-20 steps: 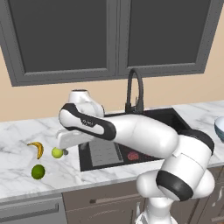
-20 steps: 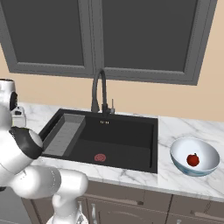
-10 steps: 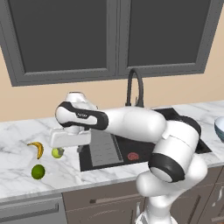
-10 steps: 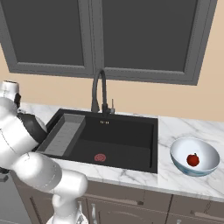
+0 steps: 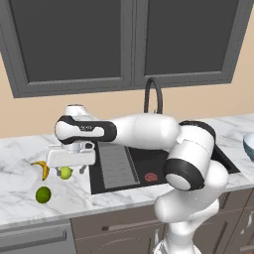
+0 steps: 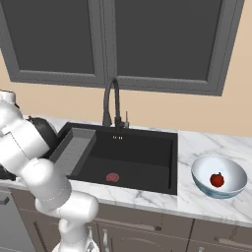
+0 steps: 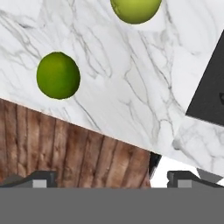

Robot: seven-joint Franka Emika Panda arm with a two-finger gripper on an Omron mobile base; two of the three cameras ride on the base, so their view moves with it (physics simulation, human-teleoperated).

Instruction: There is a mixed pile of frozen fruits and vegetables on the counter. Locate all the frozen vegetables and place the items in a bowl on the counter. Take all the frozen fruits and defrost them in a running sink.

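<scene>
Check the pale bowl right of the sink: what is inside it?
One small red round piece lies inside the bowl, near its right wall. The near rim hides the lowest front part of the inside.

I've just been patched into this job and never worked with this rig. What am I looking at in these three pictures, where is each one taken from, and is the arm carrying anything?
It is a white robot arm on a driving base in a rendered kitchen. Two cameras ride on the base, behind the arm to its left and right; the third sits on the hand and looks along the tool.

In the left base view the arm reaches left over the counter, its tool open above a yellow-green ball. It holds nothing. Beside that ball lie a banana and a dark green ball.

The right base view shows the black sink with its faucet, and a pale bowl holding a red round piece.

The hand view looks down on both green balls.
</scene>
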